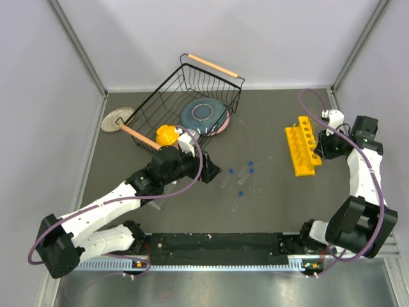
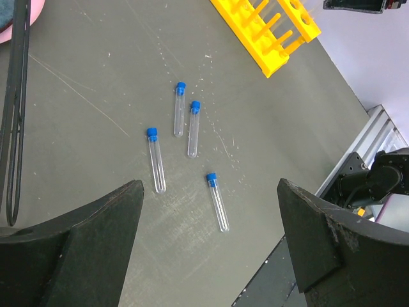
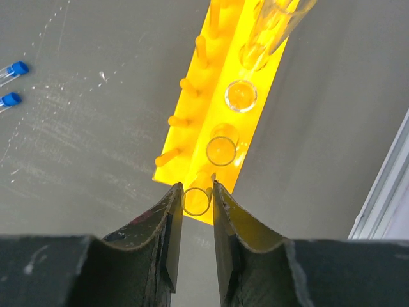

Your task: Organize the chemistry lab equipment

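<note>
Over the dark grey table (image 1: 268, 211), I am spreading the jaws of my left gripper (image 2: 209, 187) wide apart above four small clear tubes with blue caps (image 2: 193, 128), gripping nothing. The tubes are lying flat and loose near the table's middle. Two are almost side by side, one is a little to their left, and one is nearer my bases. All four are lying on the near right of the black wire basket with wooden handles (image 1: 192, 86). On the right side of the table, my right gripper (image 3: 197, 192) is pinching an open clear glass tube (image 3: 197, 202) between both fingers. That tube is standing upright in the end hole of the yellow holed plastic rack (image 3: 192, 96). More open tubes are filling the next holes in the same row. The rack is sitting well apart from the capped tubes.
</note>
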Controlling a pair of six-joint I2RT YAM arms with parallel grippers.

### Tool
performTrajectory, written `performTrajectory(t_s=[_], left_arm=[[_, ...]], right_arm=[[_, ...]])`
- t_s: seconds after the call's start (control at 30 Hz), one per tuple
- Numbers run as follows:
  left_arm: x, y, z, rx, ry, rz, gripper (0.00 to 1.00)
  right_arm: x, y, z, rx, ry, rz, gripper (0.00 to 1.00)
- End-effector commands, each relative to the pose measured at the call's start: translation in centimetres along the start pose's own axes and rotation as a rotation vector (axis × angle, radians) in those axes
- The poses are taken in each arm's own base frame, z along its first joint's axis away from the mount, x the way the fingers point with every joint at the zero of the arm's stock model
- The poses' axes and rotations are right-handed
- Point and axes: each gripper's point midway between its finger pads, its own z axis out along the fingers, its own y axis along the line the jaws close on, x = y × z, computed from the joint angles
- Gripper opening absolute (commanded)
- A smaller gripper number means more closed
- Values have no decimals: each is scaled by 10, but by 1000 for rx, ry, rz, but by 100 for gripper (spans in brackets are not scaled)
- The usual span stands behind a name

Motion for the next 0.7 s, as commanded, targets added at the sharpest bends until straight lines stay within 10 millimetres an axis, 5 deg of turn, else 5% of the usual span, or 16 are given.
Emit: performTrajectory(t_s=[0.0, 0.13, 0.27, 0.67], left_arm=[[-12, -6, -4, 21, -51, -1, 91], [-13, -6, -3, 23, -50, -1, 91], [-14, -7, -4, 23, -50, -1, 91], [-18, -20, -2, 73, -12, 22, 92]], right_arm=[[-8, 7, -3, -12, -42, -50, 25], [-5, 9, -3, -18, -41, -53, 28], [-10, 8, -10, 3, -51, -58, 43], [-61, 15, -75, 102, -174, -65, 82]])
